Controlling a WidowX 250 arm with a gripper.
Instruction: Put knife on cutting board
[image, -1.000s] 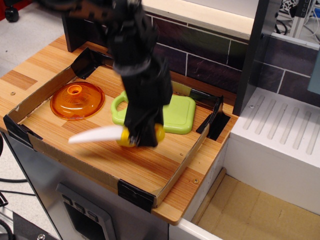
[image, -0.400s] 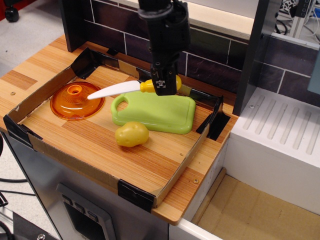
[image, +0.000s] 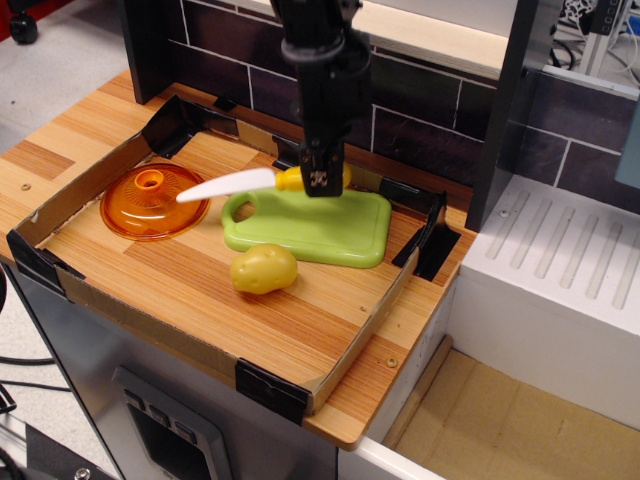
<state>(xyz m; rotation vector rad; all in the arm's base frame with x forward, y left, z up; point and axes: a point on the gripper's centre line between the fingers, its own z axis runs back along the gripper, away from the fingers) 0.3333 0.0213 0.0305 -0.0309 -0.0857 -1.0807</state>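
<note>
1. The black claw was pinched tight on the yellow handle of the white-bladed toy plastic knife.
2. Knife hung over the light green plastic cutting board's rear edge, blade pointing toward the orange round lid.

Wooden counter: orange lid, cutting board, potato.

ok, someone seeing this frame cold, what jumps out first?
The black gripper at the back of the tray, shut on the yellow handle of the knife, whose white blade sticks out left toward the orange lid. Below it lies the green cutting board, and a yellow potato sits on the wood just in front of the board.
</note>
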